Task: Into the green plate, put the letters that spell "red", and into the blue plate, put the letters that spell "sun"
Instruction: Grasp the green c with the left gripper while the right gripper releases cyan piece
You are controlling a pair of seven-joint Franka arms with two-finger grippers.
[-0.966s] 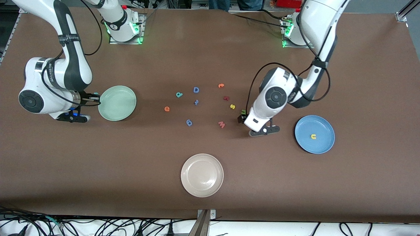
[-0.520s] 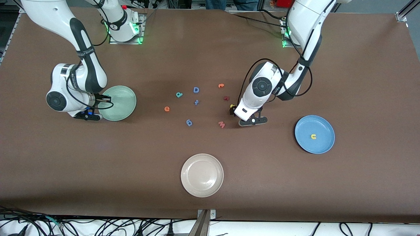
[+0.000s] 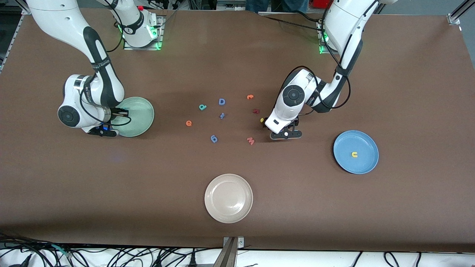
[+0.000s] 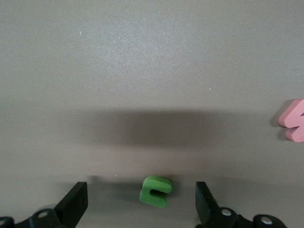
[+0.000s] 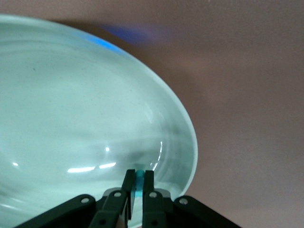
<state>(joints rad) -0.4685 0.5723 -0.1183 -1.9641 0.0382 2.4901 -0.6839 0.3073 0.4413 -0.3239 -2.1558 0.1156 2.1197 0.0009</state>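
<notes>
Right end effector (image 5: 136,190) pinches teal letter (image 5: 138,175) over green plate (image 3: 143,113); left end effector (image 4: 141,202) wide, straddling n (image 4: 155,191).

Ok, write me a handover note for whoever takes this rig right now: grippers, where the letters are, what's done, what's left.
Left gripper: open, low over the table, its fingers either side of the small olive-green foam n.
Right gripper: shut on a small teal foam letter, over the round pale green plate.
Done: yellow foam u lies in the round blue plate.
Left: n; yellow s, beside the left gripper; the held teal letter; orange e, teal d and several blue, orange, red and pink letters, mid-table.
</notes>
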